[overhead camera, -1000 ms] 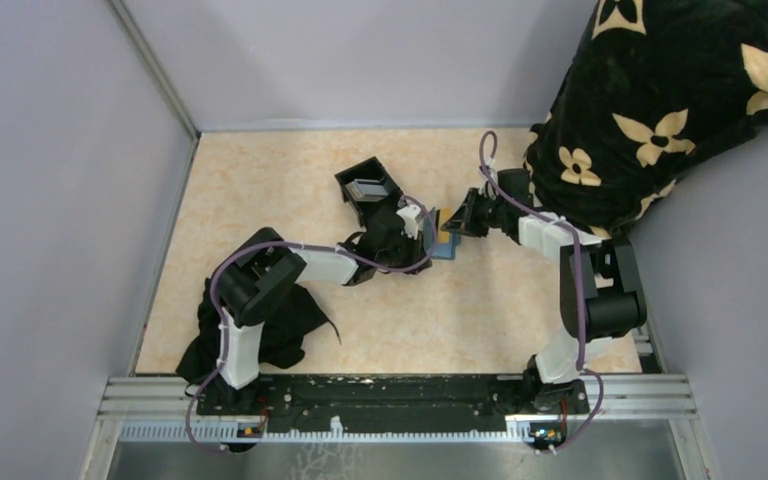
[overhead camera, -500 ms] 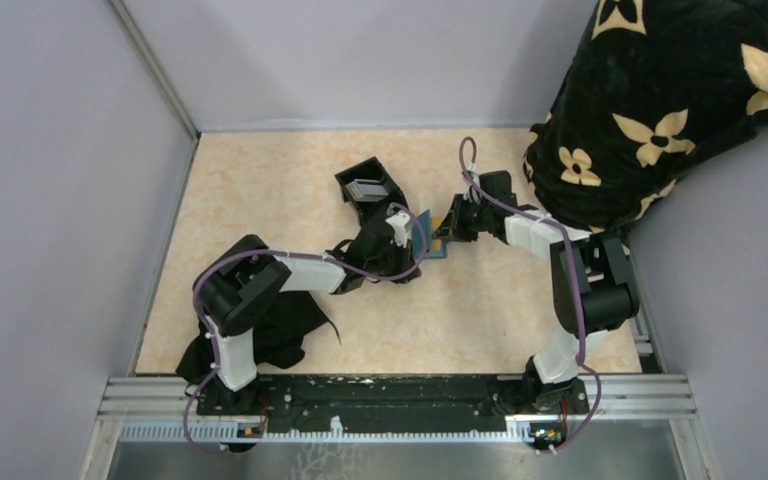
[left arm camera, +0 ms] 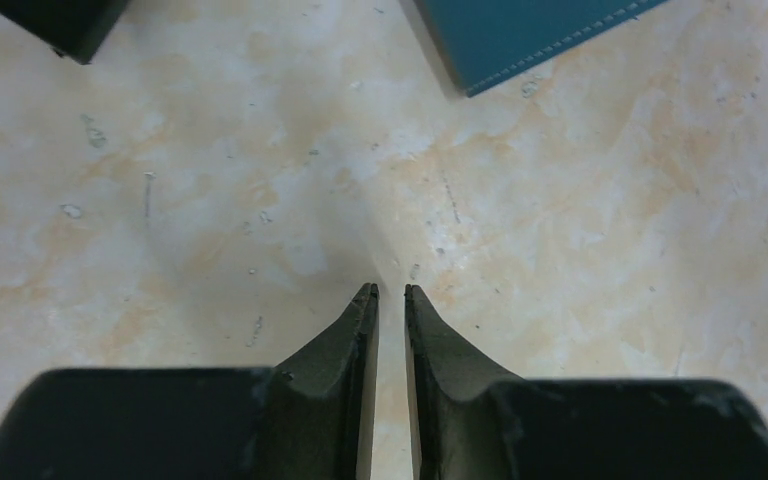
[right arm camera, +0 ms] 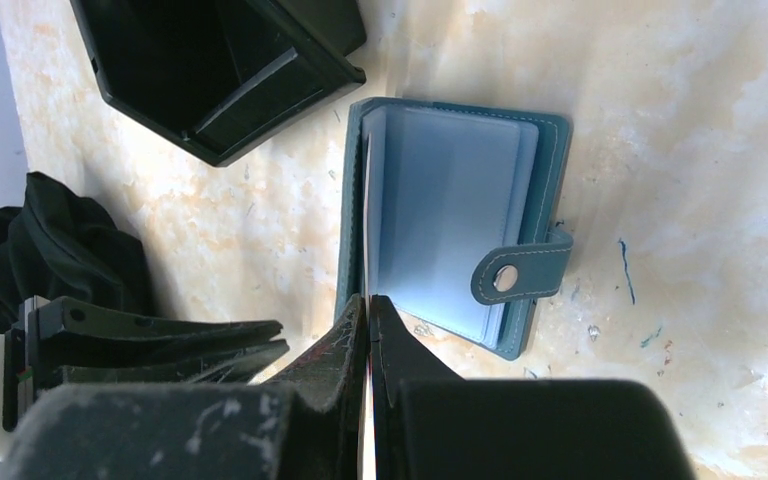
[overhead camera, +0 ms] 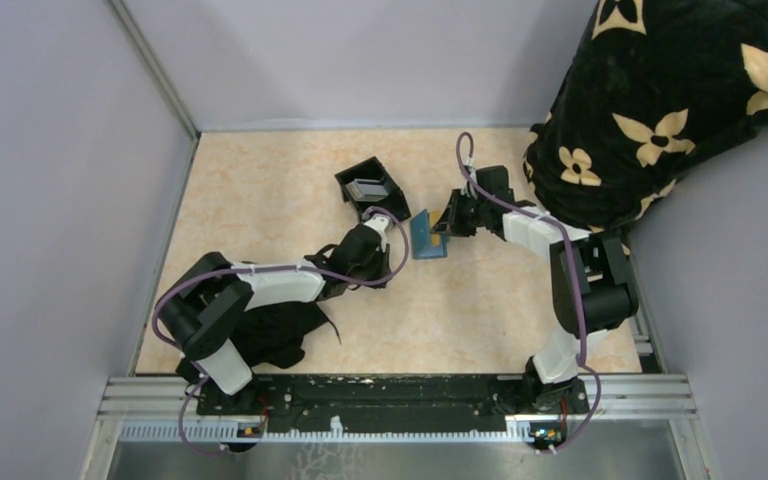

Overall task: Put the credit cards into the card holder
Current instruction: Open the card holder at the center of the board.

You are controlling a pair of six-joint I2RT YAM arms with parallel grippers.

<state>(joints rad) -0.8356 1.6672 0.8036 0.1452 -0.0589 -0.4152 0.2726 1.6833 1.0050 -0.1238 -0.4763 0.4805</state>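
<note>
Card holder [right arm camera: 455, 230] lay open on the tabletop [right arm camera: 720, 150] near the black tray [right arm camera: 220, 80], not touching it. It was teal with a stitched edge and clear sleeves, and its snap tab was folded over one side.

Right hand [right arm camera: 369, 298] was pinched tight on the tan-yellow card [overhead camera: 440, 240], held edge-on at the holder's rim. From the wrist I only saw a pale sliver.

Left hand [left arm camera: 385, 290] was nearly closed, just a thin slit with nothing in it, low over bare tabletop. That view cut the holder down to one corner.

Grey-silver card [overhead camera: 364, 187] seemed to sit in the tray, but it was too small for me to confirm.
</note>
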